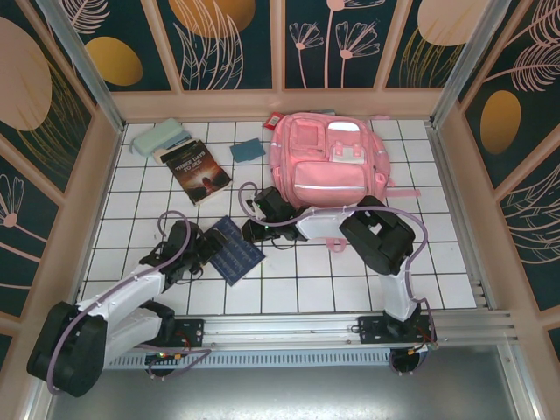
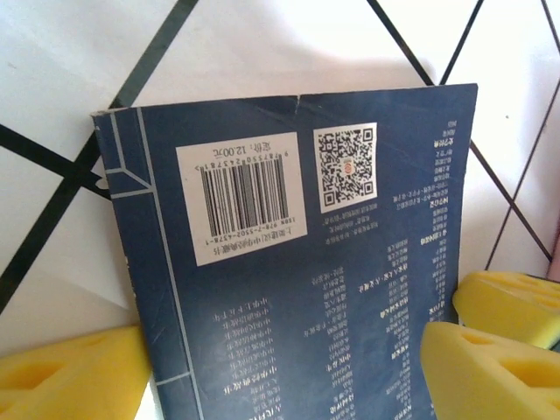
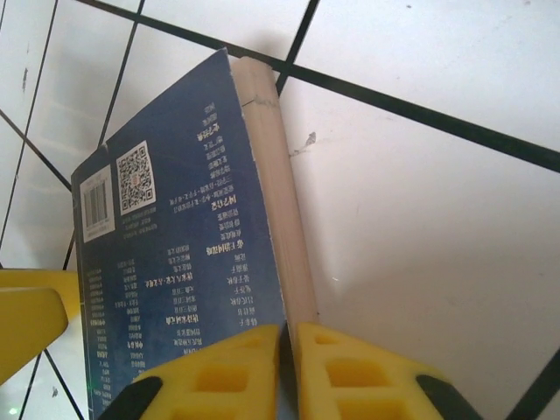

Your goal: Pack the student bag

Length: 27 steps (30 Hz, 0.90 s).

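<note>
Two arms: both over the white gridded table; they meet at the blue book, lower left of centre in the top view
Left gripper: fingers wide apart; one on either side of the blue book's back cover
Right gripper: fingers pinched together on the book's page edge
Student bag: pink; lying flat at upper centre, front pockets up
Upper left: a dark paperback; a pale green case

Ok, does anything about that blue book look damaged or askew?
The blue book lies diagonal to the tile grid, and its back cover has a small nick in the edge nearest the QR code. Nothing else stands out.
</note>
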{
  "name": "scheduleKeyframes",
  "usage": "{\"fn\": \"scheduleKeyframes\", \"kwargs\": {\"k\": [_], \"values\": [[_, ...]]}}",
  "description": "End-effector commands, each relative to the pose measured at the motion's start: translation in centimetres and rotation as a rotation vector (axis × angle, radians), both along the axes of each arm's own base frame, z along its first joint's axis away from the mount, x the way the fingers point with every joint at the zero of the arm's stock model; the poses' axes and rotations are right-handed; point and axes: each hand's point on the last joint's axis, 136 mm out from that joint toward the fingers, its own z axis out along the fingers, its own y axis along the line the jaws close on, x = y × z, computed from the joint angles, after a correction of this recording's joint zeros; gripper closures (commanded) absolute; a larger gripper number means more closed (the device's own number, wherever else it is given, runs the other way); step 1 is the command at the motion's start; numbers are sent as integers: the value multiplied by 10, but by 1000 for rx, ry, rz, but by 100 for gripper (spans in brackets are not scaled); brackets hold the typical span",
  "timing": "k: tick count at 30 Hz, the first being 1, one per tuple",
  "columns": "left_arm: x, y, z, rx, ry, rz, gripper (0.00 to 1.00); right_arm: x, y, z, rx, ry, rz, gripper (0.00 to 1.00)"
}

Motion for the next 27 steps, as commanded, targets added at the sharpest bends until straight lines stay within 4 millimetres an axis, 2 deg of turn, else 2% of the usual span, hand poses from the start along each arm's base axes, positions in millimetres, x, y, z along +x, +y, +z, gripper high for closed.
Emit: {"fn": "scheduleKeyframes", "kwargs": {"k": [1,5,9,11,15,20,27], "values": [[6,-30,-5,-126,-36,-58,19,-5,-6,-17,-23,49,-13,88],[18,-43,21,-197,-151,-94,22,-5,-8,-17,-14,56,-24,88],[26,-56,68,-315,-352,-147,25,-4,-10,-17,5,72,-32,88],[27,-58,84,-337,-422,-164,26,-4,-10,-17,13,78,-34,88],[26,-64,105,-382,-524,-214,28,-3,-9,-15,29,86,-36,88],[25,-69,112,-406,-568,-249,30,-2,-10,-10,58,101,-42,88],[31,-63,99,-318,-522,-233,45,1,-16,-6,64,96,-63,87]]}}
